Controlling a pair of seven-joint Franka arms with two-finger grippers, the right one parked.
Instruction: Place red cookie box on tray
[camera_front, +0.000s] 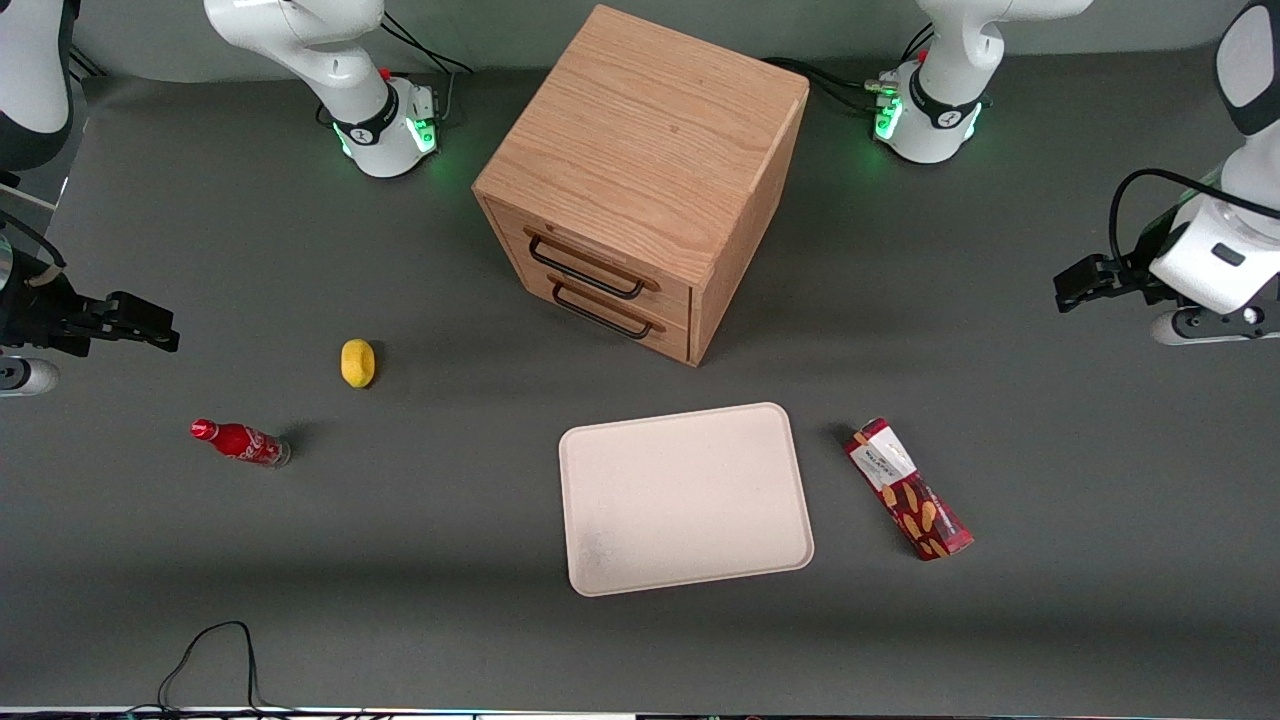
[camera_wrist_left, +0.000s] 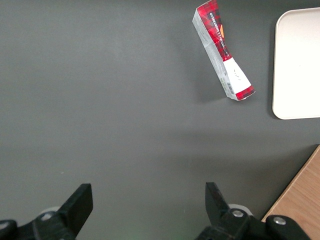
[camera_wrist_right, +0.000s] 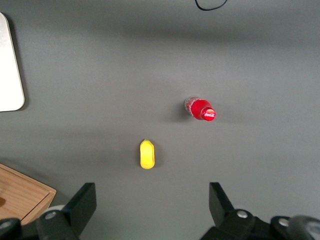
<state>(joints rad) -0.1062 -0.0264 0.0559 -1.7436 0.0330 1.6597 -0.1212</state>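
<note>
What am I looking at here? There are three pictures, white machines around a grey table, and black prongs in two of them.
The white machines are two robot arms, each ending in a two-finger gripper. One picture looks down on the table from the front; the other two come from cameras on the arms' wrists, so the black prongs are the fingers seen from just above.

Only one arm works. Its gripper hangs above the table at that arm's end, open and holding nothing.

On the table lie a red cookie box, flat and at an angle, and beside it, without touching, a cream tray with nothing on it. The box is meant to go onto that tray. Farther from the front camera stands a wooden drawer cabinet. Toward the parked arm's end are a small red soda bottle and a yellow lemon-like object.
</note>
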